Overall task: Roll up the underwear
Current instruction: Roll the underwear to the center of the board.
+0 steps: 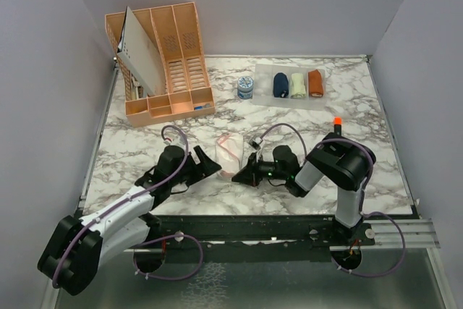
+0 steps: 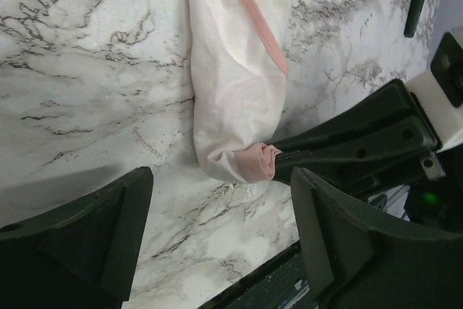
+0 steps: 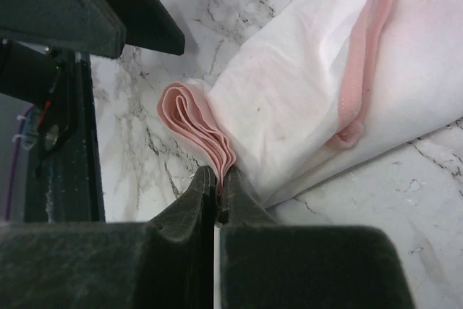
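The whitish-pink underwear (image 1: pixel 229 148) lies folded into a long strip on the marble table, pink edging along it (image 2: pixel 239 85) (image 3: pixel 304 85). My right gripper (image 3: pixel 218 179) is shut on the bunched pink layers at the strip's near end, low over the table (image 1: pixel 237 174). My left gripper (image 2: pixel 221 200) is open just left of that end (image 1: pixel 205 166), with only bare marble between its fingers. It touches no cloth. The navy blue underwear (image 1: pixel 281 85) sits rolled at the back of the table.
A cream bundle (image 1: pixel 297 85), a rust-orange bundle (image 1: pixel 315 82) and a blue-patterned roll (image 1: pixel 245 88) sit beside the navy one. An orange slotted organizer (image 1: pixel 163 63) stands at the back left. An orange-tipped marker (image 1: pixel 336 124) lies just behind the right arm. The table's front edge is close below both grippers.
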`<state>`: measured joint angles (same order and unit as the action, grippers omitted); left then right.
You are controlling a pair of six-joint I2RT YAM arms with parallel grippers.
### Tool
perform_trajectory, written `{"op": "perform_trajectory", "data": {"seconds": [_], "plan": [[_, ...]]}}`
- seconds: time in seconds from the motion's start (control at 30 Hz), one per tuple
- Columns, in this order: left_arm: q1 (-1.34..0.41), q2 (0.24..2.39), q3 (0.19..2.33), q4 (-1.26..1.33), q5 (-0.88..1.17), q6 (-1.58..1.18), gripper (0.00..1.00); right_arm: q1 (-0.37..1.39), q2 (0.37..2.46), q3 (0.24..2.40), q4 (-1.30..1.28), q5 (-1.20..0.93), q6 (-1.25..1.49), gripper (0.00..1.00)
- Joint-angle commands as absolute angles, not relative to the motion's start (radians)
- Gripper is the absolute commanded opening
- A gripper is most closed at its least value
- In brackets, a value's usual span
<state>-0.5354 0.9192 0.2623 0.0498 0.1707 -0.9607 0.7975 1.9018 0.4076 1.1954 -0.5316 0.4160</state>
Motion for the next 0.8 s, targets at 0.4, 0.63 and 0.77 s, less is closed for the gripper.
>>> {"op": "perform_trajectory", "data": {"seconds": [0.4,0.63,0.77], "plan": [[-0.535,1.003,0.207,0.173,0.237,-0.823,0.77,0.640,2.099,0.561,0.890,-0.797,0.785,0.03],[-0.538,1.164,0.201,0.336,0.251,-0.905,0.61,0.629,2.137,0.562,0.920,-0.818,0.818,0.04],[-0.540,1.242,0.204,0.387,0.255,-0.935,0.58,0.623,2.131,0.575,0.862,-0.816,0.795,0.04]]}}
